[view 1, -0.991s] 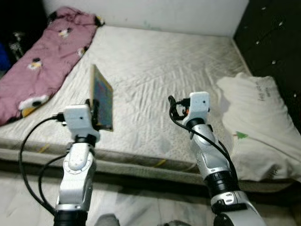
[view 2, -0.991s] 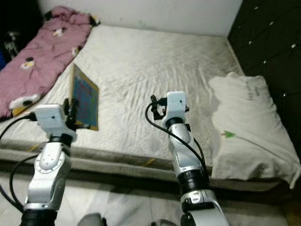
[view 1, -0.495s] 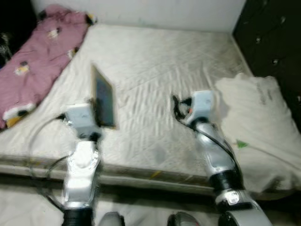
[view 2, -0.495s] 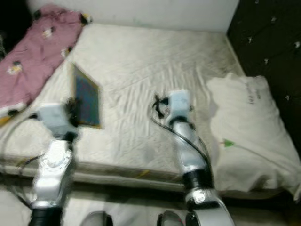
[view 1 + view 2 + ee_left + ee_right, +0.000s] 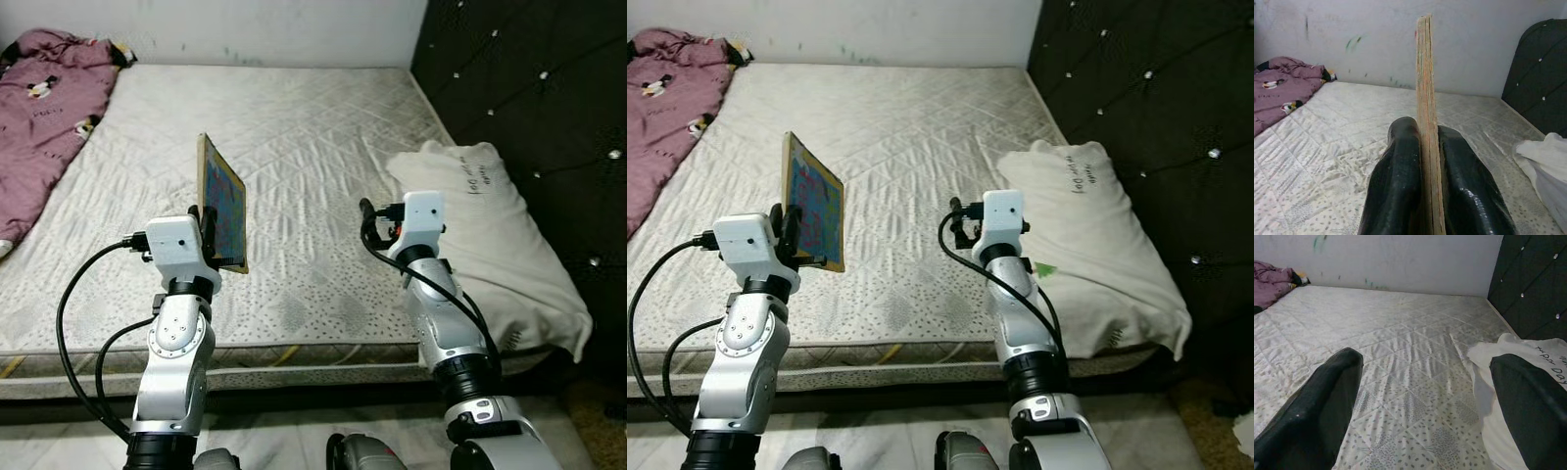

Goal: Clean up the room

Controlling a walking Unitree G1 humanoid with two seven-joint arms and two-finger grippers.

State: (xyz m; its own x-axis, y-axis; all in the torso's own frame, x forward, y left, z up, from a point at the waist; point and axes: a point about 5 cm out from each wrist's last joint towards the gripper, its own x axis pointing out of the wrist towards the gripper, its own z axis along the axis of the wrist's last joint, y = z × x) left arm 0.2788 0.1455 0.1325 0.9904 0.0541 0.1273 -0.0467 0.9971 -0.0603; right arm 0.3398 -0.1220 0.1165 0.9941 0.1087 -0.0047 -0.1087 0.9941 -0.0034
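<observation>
Before me stands a bed [image 5: 313,137] with a bare quilted grey mattress, its long side nearest me and its far edge against a pale wall [image 5: 255,29] marked with small green smudges. Along the bed's right edge rises a black tufted headboard [image 5: 529,88] with shiny studs. The floor [image 5: 284,431] below the near edge is pale and glossy. The light is even and dull.

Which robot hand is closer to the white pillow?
Right. The right gripper hangs open above the mattress right beside the pillow. The left gripper is farther off on the other side, shut on a thin board.
</observation>
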